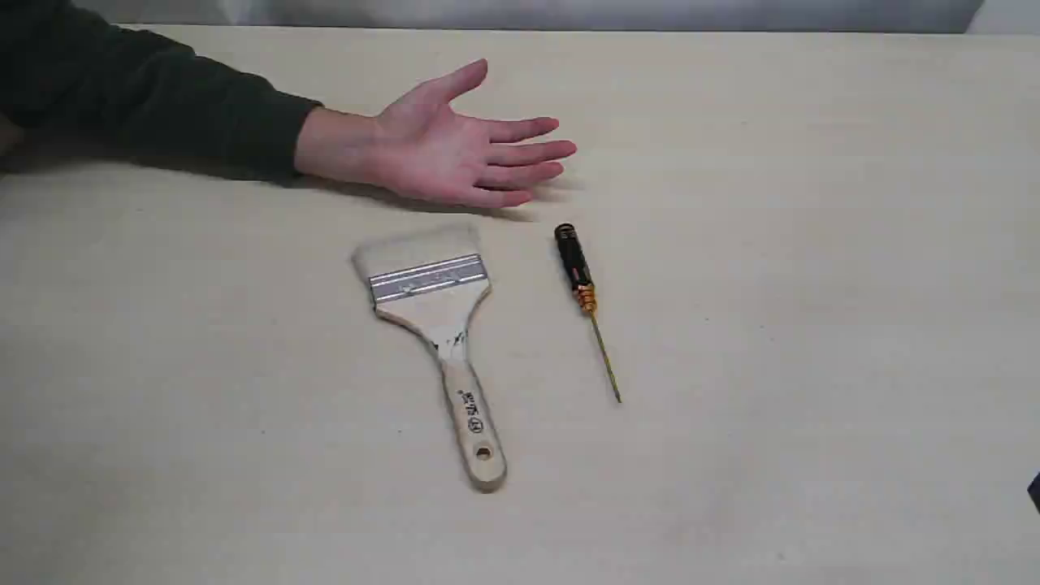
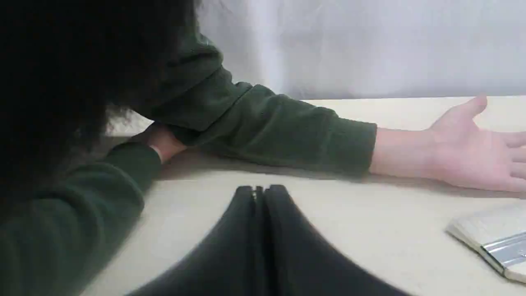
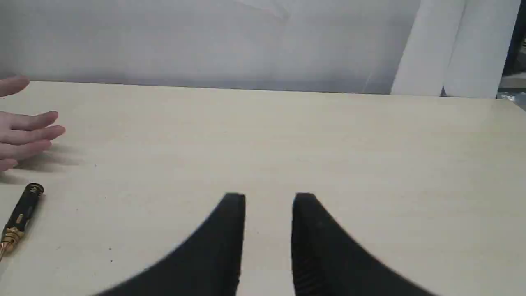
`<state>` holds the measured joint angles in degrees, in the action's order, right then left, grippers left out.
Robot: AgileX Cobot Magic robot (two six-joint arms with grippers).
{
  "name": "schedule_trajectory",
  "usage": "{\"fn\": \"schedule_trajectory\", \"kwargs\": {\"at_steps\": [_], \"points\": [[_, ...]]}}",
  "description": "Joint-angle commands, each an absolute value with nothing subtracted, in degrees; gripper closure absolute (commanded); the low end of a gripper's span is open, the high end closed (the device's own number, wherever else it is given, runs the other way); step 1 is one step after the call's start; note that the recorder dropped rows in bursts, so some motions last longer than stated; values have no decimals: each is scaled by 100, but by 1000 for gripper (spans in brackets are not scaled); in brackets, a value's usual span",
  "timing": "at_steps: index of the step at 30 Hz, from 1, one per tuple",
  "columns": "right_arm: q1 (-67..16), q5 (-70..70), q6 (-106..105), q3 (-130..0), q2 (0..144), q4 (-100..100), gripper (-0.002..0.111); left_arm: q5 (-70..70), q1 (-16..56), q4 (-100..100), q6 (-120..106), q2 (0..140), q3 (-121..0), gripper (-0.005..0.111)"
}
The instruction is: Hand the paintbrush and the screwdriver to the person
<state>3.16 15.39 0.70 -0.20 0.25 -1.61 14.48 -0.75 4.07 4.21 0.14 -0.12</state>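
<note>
The paintbrush [image 1: 435, 325] lies flat mid-table, pale bristles toward the person, wooden handle toward the near edge; its bristle corner [image 2: 489, 236] shows in the left wrist view. Just right of it lies the screwdriver [image 1: 583, 296], black handle pointing at the person, also seen as the screwdriver [image 3: 18, 220] in the right wrist view. The person's hand [image 1: 455, 146] rests palm up behind both tools, in a dark green sleeve [image 2: 263, 123]. My left gripper [image 2: 259, 190] is shut and holds nothing. My right gripper [image 3: 269, 199] stands open over bare table, well apart from the screwdriver.
The beige table [image 1: 812, 284] carries only the two tools and the person's arm. A white curtain [image 3: 246, 41] hangs behind its far edge. The person's dark hair and second arm [image 2: 61, 213] fill one side of the left wrist view.
</note>
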Motion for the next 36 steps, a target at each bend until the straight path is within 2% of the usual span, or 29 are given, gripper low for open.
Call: {"fn": "schedule_trajectory", "kwargs": {"at_steps": [1, 19, 36], "points": [[345, 1468, 86, 0, 0, -143, 85, 1440, -64, 389, 432, 0, 0, 107], [345, 1311, 86, 0, 0, -43, 85, 1425, -64, 402, 432, 0, 0, 107], [345, 584, 86, 0, 0, -43, 85, 1432, -64, 386, 432, 0, 0, 107]]}}
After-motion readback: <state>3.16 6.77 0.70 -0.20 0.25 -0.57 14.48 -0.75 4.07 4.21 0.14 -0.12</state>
